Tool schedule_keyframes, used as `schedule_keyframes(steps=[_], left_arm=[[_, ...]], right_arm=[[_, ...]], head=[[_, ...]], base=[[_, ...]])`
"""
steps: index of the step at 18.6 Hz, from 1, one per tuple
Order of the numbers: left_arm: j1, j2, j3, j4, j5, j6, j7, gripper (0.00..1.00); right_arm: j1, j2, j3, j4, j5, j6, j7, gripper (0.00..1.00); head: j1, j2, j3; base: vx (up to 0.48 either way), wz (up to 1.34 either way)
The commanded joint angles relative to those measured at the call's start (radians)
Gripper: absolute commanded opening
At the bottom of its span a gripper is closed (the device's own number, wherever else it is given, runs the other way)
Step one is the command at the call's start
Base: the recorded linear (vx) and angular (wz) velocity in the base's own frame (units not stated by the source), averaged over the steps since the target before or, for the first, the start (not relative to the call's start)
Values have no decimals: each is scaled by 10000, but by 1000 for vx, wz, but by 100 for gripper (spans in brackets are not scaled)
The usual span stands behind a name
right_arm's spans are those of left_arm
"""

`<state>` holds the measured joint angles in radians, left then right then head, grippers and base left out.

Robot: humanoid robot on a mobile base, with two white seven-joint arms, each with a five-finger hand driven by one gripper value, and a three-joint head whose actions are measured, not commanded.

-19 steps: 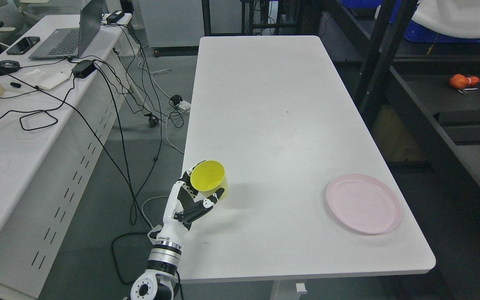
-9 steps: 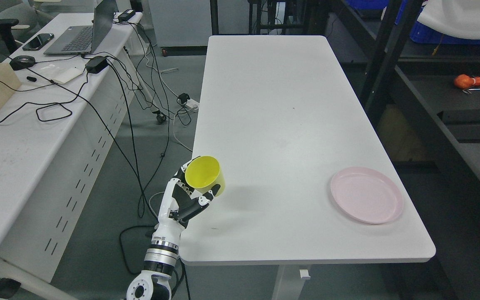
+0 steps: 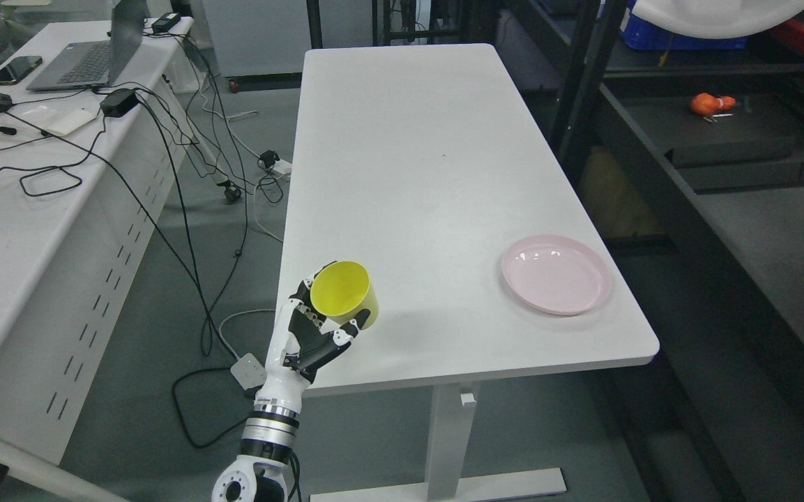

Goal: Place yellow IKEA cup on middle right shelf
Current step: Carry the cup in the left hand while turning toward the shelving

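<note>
My left hand [image 3: 318,328] comes up from the bottom edge left of the middle and is shut on the yellow cup [image 3: 344,294]. The cup is tilted, its open mouth facing me, and it hangs over the near left corner of the white table [image 3: 429,174]. The dark shelf unit [image 3: 757,209] runs along the right side, with a black upright post [image 3: 578,77] toward its far end. My right arm does not show.
A pink plate [image 3: 556,274] lies near the table's right front edge. An orange object [image 3: 710,104] sits on the shelf at the far right. A desk [image 3: 11,209] with a laptop [image 3: 91,52] and trailing cables [image 3: 185,181] stands on the left.
The whole picture has shifted: the table sits farther off and more of the floor and table leg shows, so the camera has moved back. The cup stays in my left hand.
</note>
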<state>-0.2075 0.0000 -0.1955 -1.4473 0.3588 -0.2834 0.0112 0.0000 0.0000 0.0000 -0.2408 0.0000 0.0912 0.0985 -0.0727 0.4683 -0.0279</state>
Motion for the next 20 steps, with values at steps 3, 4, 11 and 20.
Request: schedule_keyframes(steps=[3,4,11,20], left_arm=[[81,175,-24,-146,2,-4,10,1],[81,175,-55,-146,2,-19,10,1],[81,175,-24,-161,2,-157,10,1],[66,175,-530,-238,2,-234,10,1]], right_arm=[[107,-175,169,-1,-245,8,-2151,99],[107,-175,169,-1,-245,8,-2151,99],[107,-175,169,-1,-245,8,-2151,99],[107,-175,169,-1,-245,8,-2151,99]], head=[[0,0,0],[0,0,0],[0,0,0],[0,0,0]], base=[[-185,-449],[-217,-421],[-223,-374],[-227,-487]])
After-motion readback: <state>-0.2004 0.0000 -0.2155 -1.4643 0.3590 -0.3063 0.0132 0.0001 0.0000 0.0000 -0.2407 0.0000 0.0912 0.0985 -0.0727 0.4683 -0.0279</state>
